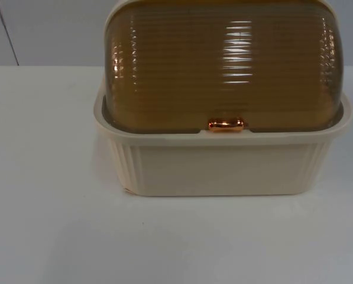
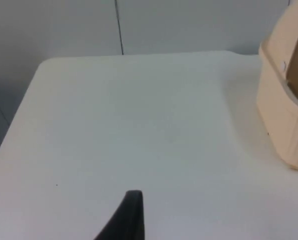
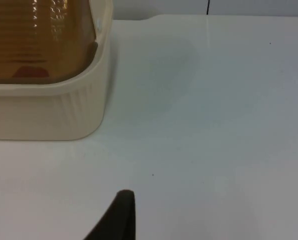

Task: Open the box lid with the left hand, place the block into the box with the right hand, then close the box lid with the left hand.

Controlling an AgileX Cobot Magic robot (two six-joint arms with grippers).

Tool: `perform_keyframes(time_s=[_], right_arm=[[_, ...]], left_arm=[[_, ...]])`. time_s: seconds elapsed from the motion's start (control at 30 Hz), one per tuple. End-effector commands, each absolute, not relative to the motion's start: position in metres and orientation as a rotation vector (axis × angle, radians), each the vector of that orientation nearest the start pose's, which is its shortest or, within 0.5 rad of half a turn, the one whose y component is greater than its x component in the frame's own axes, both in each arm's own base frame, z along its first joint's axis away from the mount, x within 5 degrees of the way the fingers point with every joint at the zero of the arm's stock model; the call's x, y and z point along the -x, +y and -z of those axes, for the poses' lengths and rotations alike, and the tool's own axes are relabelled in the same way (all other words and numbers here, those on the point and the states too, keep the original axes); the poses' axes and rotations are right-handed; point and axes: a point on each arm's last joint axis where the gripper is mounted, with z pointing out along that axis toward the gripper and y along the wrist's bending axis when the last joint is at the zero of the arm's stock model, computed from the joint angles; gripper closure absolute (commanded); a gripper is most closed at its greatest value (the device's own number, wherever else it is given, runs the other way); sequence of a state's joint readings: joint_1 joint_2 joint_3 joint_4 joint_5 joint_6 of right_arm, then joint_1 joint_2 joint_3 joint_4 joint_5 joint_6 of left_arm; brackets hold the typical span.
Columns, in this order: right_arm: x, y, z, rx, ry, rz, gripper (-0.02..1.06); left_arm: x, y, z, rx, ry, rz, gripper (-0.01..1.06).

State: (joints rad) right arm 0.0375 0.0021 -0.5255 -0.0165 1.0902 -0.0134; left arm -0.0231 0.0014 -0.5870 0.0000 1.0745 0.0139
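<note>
A cream ribbed box [image 1: 223,168] stands in the middle of the table in the top view. Its amber ribbed dome lid [image 1: 223,65] is down over the rim, with a copper handle [image 1: 226,125] at the front edge. My left gripper [image 2: 131,215] hangs over bare table, with the box's corner [image 2: 283,115] off to one side. My right gripper [image 3: 120,215] is over bare table near the box's other corner [image 3: 49,112]. A reddish-brown shape [image 3: 31,71] shows through the lid [image 3: 39,40]; I cannot tell what it is.
The white table [image 1: 46,225] runs back to a grey partition wall [image 1: 46,29]. The table's far edge and a rounded corner [image 2: 44,65] are seen from the left wrist. Bare table lies on both sides of the box and in front of it.
</note>
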Motion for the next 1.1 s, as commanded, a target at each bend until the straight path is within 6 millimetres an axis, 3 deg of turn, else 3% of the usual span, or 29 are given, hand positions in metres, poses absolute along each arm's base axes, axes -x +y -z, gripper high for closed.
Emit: perform_keyframes(time_s=[0.0,0.17,0.43,1.07], right_arm=[[0.007,-0.002,-0.280,0.047,2.045,0.017,-0.01],[0.007,-0.002,-0.280,0.047,2.045,0.017,-0.01],[0.007,-0.002,-0.280,0.047,2.045,0.017,-0.01],[0.007,-0.002,-0.280,0.047,2.045,0.010,-0.01]], left_arm=[[0.016,0.000,-0.296,-0.106,1.997,0.009,0.03],[0.009,-0.006,-0.284,-0.177,2.015,0.076,0.03],[0.006,-0.006,-0.275,-0.233,2.051,0.041,0.03],[0.006,-0.005,-0.275,-0.216,2.054,0.033,0.03]])
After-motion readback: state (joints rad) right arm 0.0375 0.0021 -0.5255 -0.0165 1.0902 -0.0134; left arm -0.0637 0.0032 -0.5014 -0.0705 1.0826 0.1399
